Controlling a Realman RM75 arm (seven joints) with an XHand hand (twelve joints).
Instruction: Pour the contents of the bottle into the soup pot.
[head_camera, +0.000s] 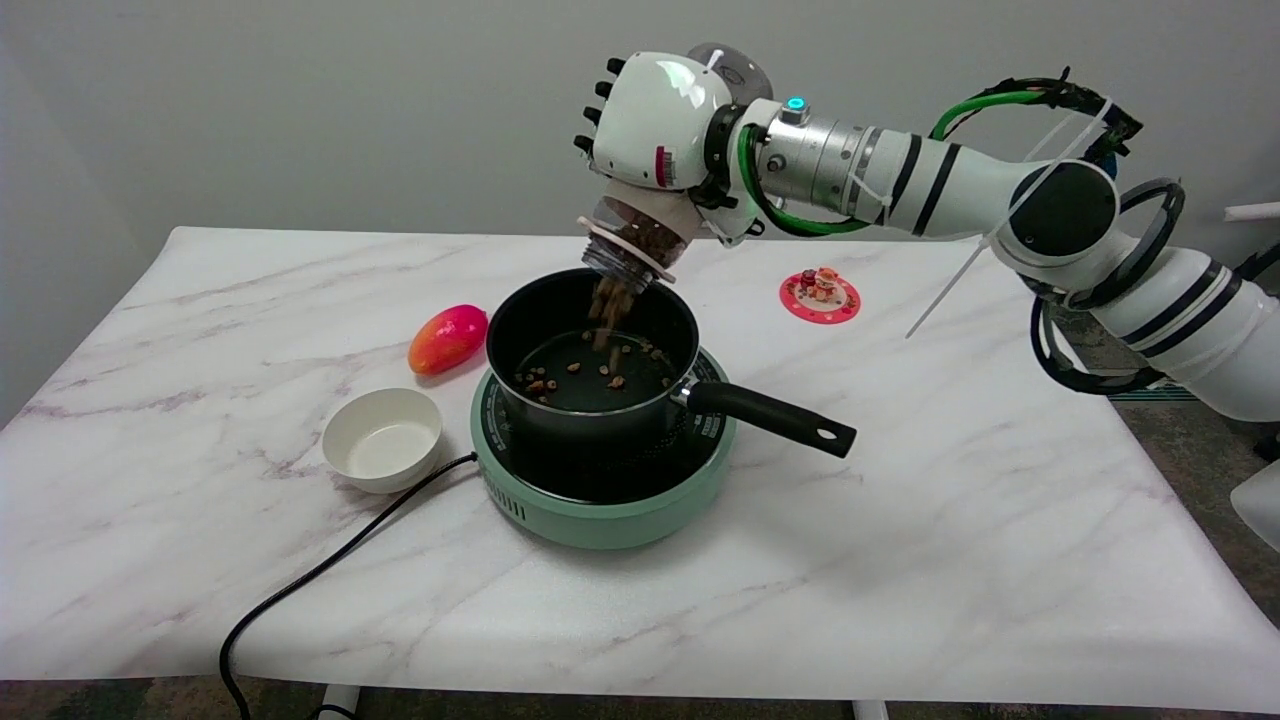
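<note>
Fingers (598, 95) of the right hand (655, 120) wrapped around the bottle (640, 238), whose long axis tilts mouth-down and leftward directly above the soup pot (590, 350) on the green hotplate (600, 510), brown pieces (610, 305) falling from mouth into pot.

Pot (590, 345) on cooker (600, 500); bowl (383, 440), mango (447, 338) left; bottle (630, 245) above pot.
</note>
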